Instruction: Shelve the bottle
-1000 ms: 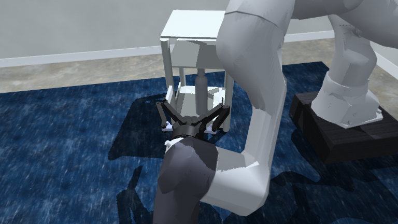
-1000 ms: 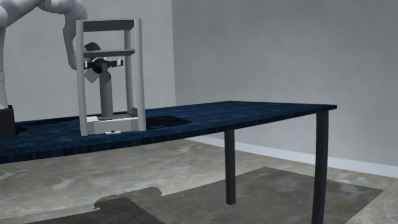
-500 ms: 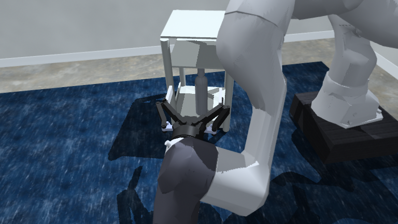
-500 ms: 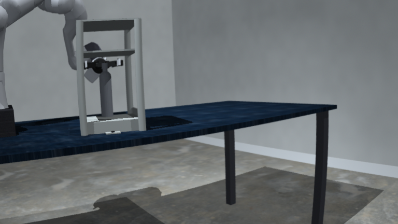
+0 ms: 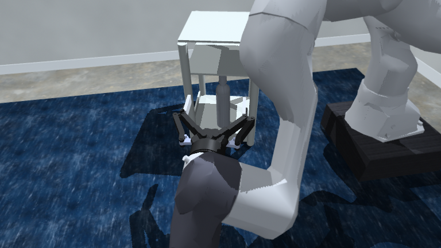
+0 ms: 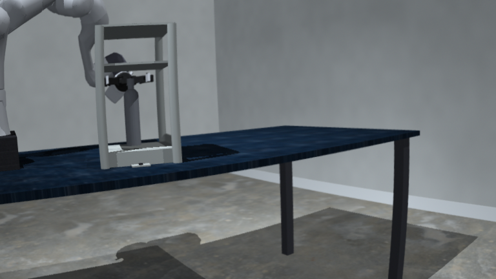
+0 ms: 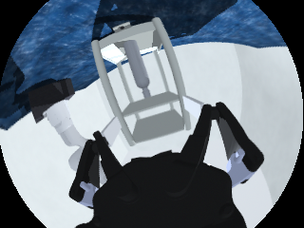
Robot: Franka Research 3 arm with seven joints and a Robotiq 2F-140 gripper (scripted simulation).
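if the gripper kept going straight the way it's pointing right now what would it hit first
Most likely the bottle. The open gripper points into the shelving unit from the front, and the bottle stands in its lower compartment, roughly centred ahead of the spread fingers. Depth is hard to judge.

Bottle (image 6: 132, 115) upright, prob. in shelving unit (image 6: 174, 89)

Top view. Shelf unit (image 5: 186, 69) on the table (image 5: 65, 154) at 12 o'clock; bottle (image 5: 223, 102) upright in its lower compartment. Gripper (image 5: 213, 122) just before the unit at 6 o'clock, fingers spread, apart from the bottle. Arm base (image 5: 344, 154) at 3 o'clock.
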